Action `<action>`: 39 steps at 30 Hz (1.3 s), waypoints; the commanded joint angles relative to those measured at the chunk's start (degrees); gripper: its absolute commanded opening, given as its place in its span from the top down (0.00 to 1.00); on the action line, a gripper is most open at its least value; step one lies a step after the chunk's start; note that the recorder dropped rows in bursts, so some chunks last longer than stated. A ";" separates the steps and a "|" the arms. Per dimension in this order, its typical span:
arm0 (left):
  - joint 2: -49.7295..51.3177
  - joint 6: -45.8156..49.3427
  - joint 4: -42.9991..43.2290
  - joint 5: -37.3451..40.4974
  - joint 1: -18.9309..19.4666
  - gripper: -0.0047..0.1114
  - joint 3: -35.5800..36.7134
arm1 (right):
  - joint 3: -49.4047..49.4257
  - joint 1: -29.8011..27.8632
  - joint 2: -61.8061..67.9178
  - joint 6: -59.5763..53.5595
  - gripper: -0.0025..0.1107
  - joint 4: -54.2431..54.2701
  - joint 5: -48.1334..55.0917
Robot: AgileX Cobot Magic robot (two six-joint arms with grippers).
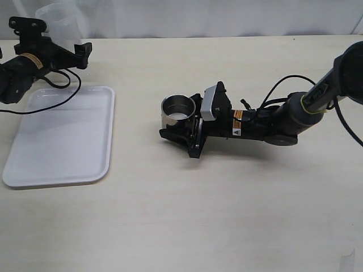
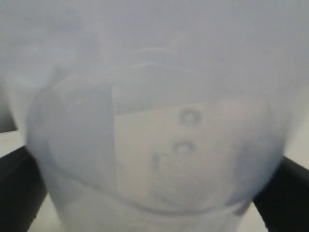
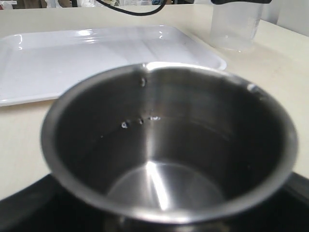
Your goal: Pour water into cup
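The steel cup stands near the table's middle, and my right gripper is shut on it, a black finger pressed to either side. In the right wrist view the cup fills the picture. Its shiny inside shows small droplets of water on the wall. A translucent plastic beaker stands at the far left, beyond the tray. My left gripper straddles it, open. In the left wrist view the beaker fills the frame, with thin slivers of table between it and the black fingers. Any water in it is too blurred to tell.
A white tray lies on the left of the table, with a black cable drooping over its far edge. The right wrist view shows the tray behind the cup and the beaker past the tray's corner. The right arm reaches in from the right edge.
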 commanded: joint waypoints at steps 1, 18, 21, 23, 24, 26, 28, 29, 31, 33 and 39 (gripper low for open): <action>-0.47 -0.64 1.56 0.61 -0.18 0.05 -0.33 | -0.30 0.06 -0.29 -0.18 0.94 0.12 -0.80; -8.15 -0.22 0.79 8.11 0.17 0.05 4.57 | -0.30 0.06 -0.29 -0.18 0.94 0.12 -0.80; -9.41 -0.22 0.79 4.08 0.83 0.05 8.70 | -0.30 0.06 -0.29 -0.18 0.94 0.12 -0.80; -10.32 -0.22 0.79 3.32 1.56 0.05 10.77 | -0.30 0.06 -0.29 -0.18 0.94 0.12 -0.80; -10.64 -0.10 0.70 3.09 1.81 0.05 11.53 | -0.30 0.06 -0.29 -0.18 0.94 0.12 -0.80; -11.37 0.01 0.70 1.96 2.20 0.05 13.49 | -0.30 0.06 -0.29 -0.18 0.94 -0.22 -0.80; -12.18 1.08 -0.28 0.35 2.20 0.05 15.28 | -0.30 0.06 -0.29 -0.18 0.94 -0.85 -0.80; -12.71 1.51 -0.28 -0.50 2.20 0.05 16.32 | -0.30 0.06 -0.29 -0.18 0.94 -0.99 -0.80; -13.68 1.63 -0.28 -2.05 2.20 0.05 18.25 | -0.30 0.06 -0.29 -0.18 0.94 -1.10 -0.80; -14.94 1.76 -0.38 -2.77 2.20 0.05 19.82 | -0.30 0.06 -0.29 -0.18 0.94 -1.10 -0.80; -21.10 2.83 -1.96 -1.97 2.20 0.05 24.58 | -0.30 0.06 -0.29 -0.18 0.94 -1.11 -0.91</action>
